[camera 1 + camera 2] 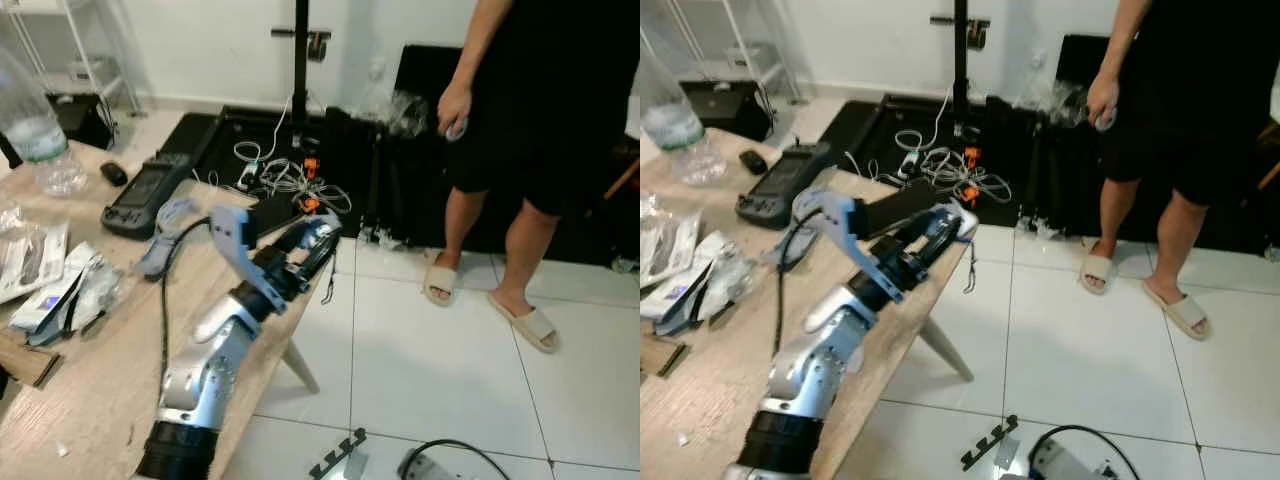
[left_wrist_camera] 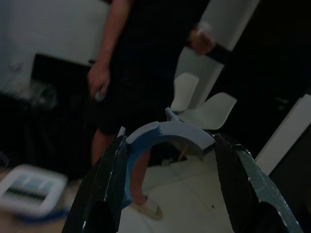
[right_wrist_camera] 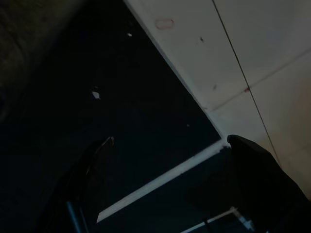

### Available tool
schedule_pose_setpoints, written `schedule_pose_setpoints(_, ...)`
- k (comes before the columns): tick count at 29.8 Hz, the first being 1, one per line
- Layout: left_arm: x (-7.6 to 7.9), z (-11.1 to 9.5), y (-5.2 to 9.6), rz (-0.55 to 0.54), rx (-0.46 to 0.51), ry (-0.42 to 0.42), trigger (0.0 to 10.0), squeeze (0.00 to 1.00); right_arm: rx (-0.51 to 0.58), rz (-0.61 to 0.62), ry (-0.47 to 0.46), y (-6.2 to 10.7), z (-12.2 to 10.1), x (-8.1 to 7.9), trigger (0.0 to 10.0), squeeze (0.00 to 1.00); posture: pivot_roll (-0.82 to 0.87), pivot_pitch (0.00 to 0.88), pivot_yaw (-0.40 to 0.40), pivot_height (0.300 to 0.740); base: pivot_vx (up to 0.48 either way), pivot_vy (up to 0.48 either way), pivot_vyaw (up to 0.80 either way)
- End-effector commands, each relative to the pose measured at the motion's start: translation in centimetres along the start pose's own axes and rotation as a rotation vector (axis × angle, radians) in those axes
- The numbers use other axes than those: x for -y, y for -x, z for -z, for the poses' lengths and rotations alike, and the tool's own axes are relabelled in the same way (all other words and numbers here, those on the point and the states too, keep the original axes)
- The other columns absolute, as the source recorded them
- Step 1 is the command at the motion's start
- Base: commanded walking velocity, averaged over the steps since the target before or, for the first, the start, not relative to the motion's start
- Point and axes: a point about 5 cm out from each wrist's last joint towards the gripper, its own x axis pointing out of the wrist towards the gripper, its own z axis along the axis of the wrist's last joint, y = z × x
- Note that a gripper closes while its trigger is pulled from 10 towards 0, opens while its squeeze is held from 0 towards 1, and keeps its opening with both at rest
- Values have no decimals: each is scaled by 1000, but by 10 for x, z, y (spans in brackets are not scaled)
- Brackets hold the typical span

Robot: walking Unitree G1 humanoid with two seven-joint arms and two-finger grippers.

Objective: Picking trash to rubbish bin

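My left gripper (image 2: 167, 165) is raised over the wooden table's (image 1: 120, 370) edge, fingers (image 2: 109, 179) spread wide around a curved blue piece (image 2: 165, 136) that I can't identify; whether both fingers press it is unclear. Crumpled plastic wrappers (image 1: 60, 290) lie on the table beside my arm. My right gripper (image 3: 170, 189) hangs in shade over floor tiles (image 3: 252, 53), fingers parted, empty. A person (image 1: 530, 110) stands nearby, cut off above the chest.

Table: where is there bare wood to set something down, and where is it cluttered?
Bare wood lies on the table between the plastic wrappers and the left arm, toward the near edge. The far end is crowded: water bottle, handheld controller, wrappers. The left claw holds a blue curved piece past the table's corner.
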Motion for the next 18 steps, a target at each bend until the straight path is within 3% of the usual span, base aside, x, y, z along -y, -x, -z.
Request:
schedule_pose_setpoints(1, -2, 2, 3, -14, -6, -8, 10000, 0, 4, -25, 3, -1, -2, -8, 10000, 0, 54, 37, -12, 740, 0, -416, 0)
schedule_pose_setpoints(10, -3, 2, 3, -24, -3, -11, 10000, 0, 23, -31, 5, -1, -15, -12, 10000, 0, 57, 42, -18, 740, 0, -406, 0)
schedule_pose_setpoints(18, -11, 3, 4, -98, 7, -18, 10000, 0, 12, -28, 10, -1, -5, -7, 10000, 0, 60, 46, -20, 740, 0, 0, -96)
